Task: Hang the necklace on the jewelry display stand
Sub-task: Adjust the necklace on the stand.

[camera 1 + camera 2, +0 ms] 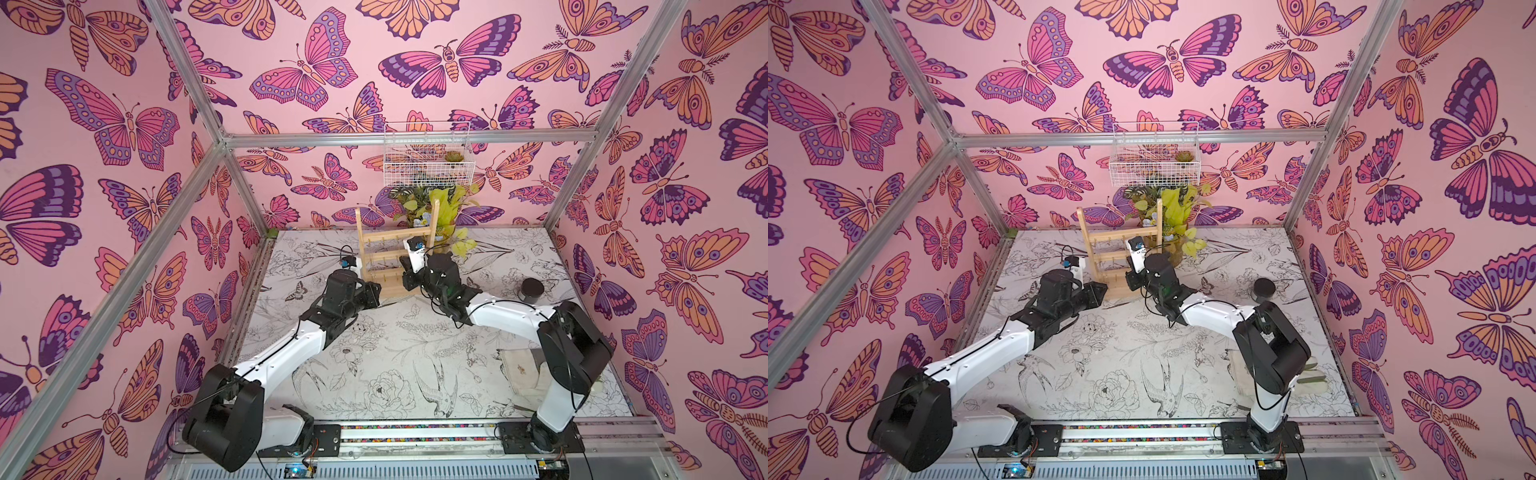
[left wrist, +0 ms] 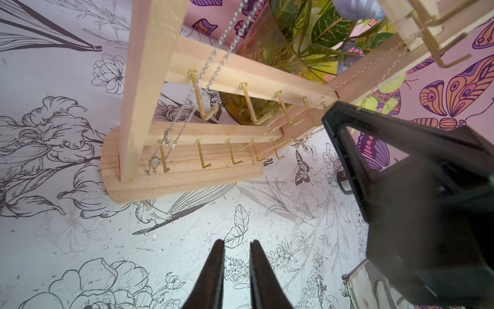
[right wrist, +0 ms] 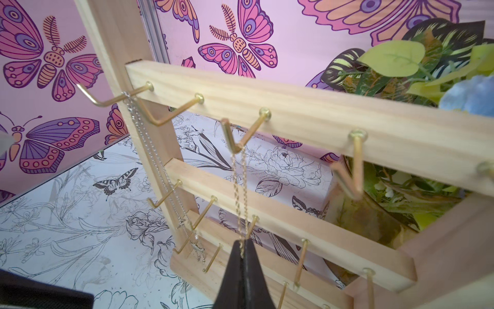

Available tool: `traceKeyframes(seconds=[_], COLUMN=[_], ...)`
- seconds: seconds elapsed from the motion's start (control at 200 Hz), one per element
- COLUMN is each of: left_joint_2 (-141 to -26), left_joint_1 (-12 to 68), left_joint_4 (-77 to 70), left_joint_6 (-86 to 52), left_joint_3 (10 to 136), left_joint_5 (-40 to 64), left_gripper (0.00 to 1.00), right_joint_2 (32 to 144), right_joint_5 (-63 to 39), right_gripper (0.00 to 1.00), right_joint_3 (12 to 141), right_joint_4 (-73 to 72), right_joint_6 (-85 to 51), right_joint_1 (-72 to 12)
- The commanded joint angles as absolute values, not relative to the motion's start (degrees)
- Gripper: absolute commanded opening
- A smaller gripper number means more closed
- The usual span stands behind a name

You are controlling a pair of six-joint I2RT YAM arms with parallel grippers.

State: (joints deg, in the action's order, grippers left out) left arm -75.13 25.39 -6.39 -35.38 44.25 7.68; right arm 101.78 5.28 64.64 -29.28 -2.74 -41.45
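The necklace (image 3: 236, 192) hangs from a top-bar hook (image 3: 235, 141) of the stand (image 3: 307, 125), above the right gripper (image 3: 242, 250). The loop seems seated in the bend, so let go gently and back off without dragging it. The right fingers (image 3: 232, 267) pinch its lower end; the left gripper (image 2: 237, 243), slightly parted, holds nothing.

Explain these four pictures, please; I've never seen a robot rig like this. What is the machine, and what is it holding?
Two robot arms work over a printed table. Both top views look down from overhead; the other two come from wrist cameras. On the table stand the wooden jewelry display stand, a potted plant and a dark tub. The right gripper is shut on the gold necklace, looped over a top hook. The left gripper is open, empty. A silver chain hangs there too.
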Motion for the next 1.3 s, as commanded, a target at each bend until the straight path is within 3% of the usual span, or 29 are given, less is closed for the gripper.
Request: traceKeyframes(seconds=[0.0, 1.297], left_joint_2=[-75.6, -74.9], left_joint_1=[24.9, 24.4], left_joint_4=[-7.1, -7.4], left_joint_6=[-34.9, -34.9], left_joint_3=[44.0, 42.6], left_joint_5=[7.9, 7.4], left_gripper=[0.21, 0.2], right_joint_2=[101.0, 110.7], right_joint_5=[2.7, 1.0], right_gripper=[0.0, 0.0], right_joint_3=[65.5, 70.5], right_joint_4=[-29.3, -25.0], right_joint_6=[-2.6, -4.3], right_joint_1=[-41.5, -42.3])
